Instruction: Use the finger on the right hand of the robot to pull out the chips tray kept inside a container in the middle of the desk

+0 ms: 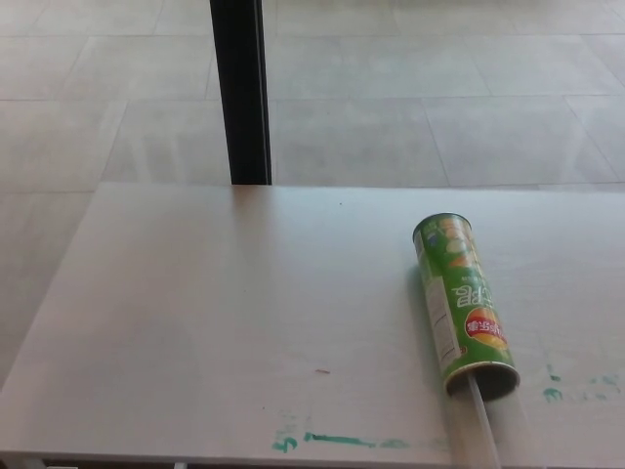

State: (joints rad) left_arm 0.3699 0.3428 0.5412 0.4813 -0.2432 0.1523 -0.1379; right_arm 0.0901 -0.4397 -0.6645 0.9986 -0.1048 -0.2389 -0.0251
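Neither arm nor hand of the robot shows in the head view, so their pose, how far their fingers are spread and whether they hold anything cannot be told.

The floor (439,98) of pale tiles fills the upper part of the view, beyond the desk. The desk (215,313) is a pale wooden top that takes up the lower half; its near edge runs along the bottom and its right side is cut off by the frame. A black post (242,93) stands upright behind the desk's far edge, left of centre, its top out of frame.

The can (462,301) lies on its side on the right part of the desk, well right of the post. It is green with a red and yellow label, its closed end pointing away and its open mouth toward the near edge. The tray (482,420), a pale translucent strip, sticks out of the mouth toward the desk's near edge; it is faint, hard to make out, and cut off at the bottom.

Green marks (337,441) smear the desk near its front edge, left of the can, and smaller ones (552,393) lie just right of the can's mouth.
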